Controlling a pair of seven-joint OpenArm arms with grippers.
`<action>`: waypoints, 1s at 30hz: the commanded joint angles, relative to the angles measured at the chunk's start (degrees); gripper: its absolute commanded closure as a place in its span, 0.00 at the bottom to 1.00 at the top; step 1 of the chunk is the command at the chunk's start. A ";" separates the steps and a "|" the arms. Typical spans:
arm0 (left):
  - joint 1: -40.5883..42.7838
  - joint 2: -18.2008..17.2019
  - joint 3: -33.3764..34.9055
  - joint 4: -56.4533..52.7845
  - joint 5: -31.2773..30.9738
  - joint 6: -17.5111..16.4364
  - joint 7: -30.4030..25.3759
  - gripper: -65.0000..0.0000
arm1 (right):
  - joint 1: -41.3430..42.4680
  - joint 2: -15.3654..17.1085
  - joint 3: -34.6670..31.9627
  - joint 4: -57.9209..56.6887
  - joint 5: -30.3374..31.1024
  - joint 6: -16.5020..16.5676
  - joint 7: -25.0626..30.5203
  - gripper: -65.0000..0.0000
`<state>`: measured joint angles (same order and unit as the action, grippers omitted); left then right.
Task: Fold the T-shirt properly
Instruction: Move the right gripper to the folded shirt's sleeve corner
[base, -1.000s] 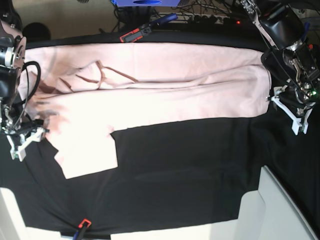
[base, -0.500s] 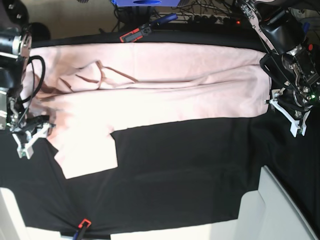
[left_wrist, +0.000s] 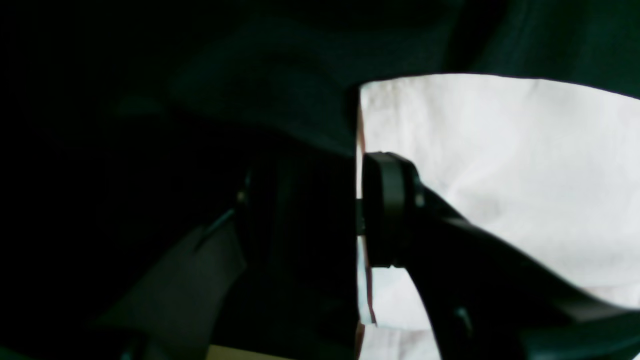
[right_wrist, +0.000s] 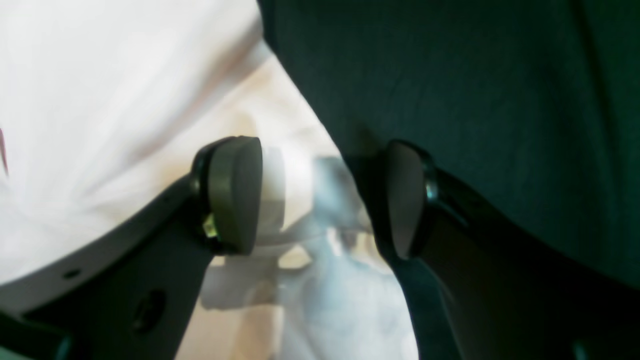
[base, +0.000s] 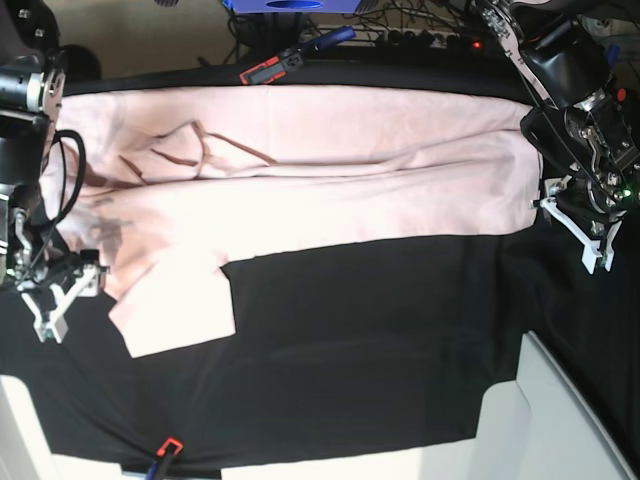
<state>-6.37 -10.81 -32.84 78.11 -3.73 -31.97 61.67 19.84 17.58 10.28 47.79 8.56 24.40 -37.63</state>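
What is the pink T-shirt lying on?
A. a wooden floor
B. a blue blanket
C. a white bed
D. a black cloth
D: in the base view the T-shirt is lying partly folded and rumpled on the black cloth that covers the table, dark fabric showing all along its near edge.

A black table cloth (base: 380, 340) is spread over the counter, reaching from the far edge to the near edge, where pale surface (base: 350, 462) is exposed beneath it. At the far edge, a black device with red trim (base: 272, 66) and a blue-handled tool (base: 330, 40) are laid beside a tangle of dark cables (base: 420, 25), with a blue box (base: 290, 5) behind them. A small red-and-black clip (base: 166, 449) is seen at the near edge toward the left corner, and a white panel (base: 540, 420) is set at the near right corner.
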 joint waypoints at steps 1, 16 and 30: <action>-0.97 -1.02 0.00 0.88 -0.36 0.01 -0.70 0.56 | 1.75 0.75 0.05 0.78 0.37 0.17 0.92 0.43; -0.27 -1.37 -0.35 1.15 -0.36 0.01 -0.70 0.56 | 3.07 -0.84 -5.49 -5.90 0.54 0.34 2.68 0.43; 0.53 -1.90 -0.08 1.15 -0.36 0.01 -0.70 0.56 | 3.77 0.57 -5.93 -10.21 0.45 0.34 5.58 0.43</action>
<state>-5.06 -11.64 -32.95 78.19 -3.73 -31.97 61.67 22.52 17.26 4.47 37.04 8.99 24.82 -31.77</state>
